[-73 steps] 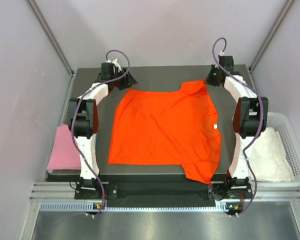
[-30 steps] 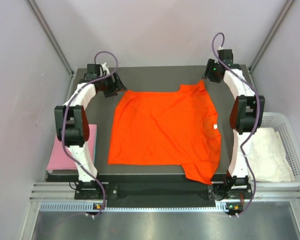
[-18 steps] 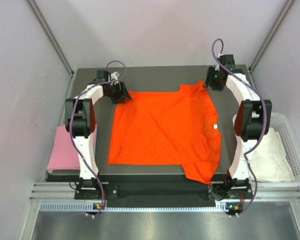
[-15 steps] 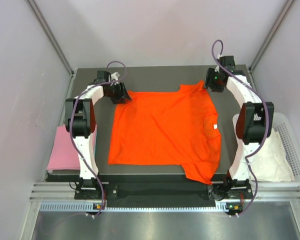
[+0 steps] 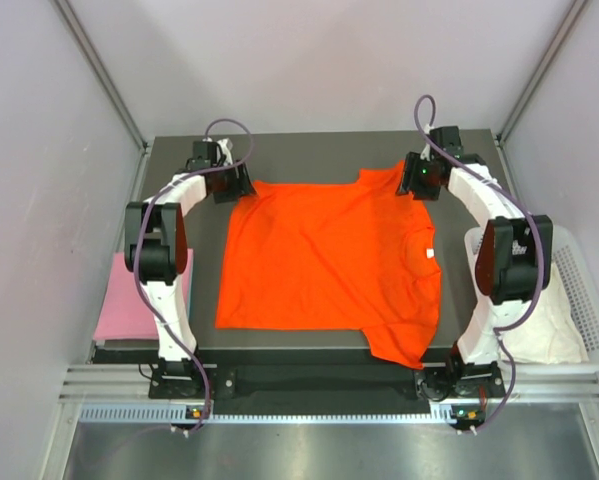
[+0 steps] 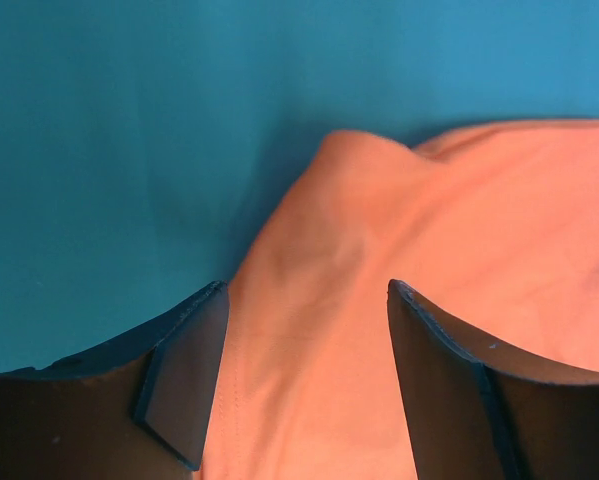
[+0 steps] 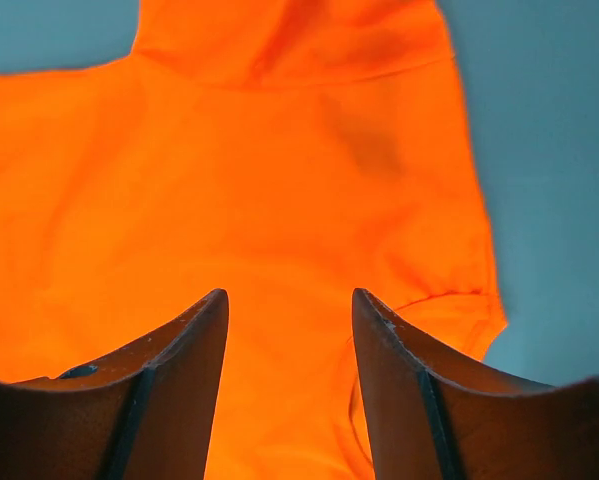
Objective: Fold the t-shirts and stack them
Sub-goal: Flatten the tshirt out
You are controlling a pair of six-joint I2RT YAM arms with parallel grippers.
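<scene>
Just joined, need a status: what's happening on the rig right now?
The orange-red t-shirt lies spread flat on the table, not yet folded. Both arms reach to its far edge: the left gripper is open over the far-left corner, and the right gripper is open over the far sleeve. Neither has fabric pinched. A pink t-shirt lies at the left, and a white t-shirt is in the basket at the right.

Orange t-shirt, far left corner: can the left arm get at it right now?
Probably yes: the left tool hangs open right over that corner of the orange t-shirt, nothing in between.
</scene>
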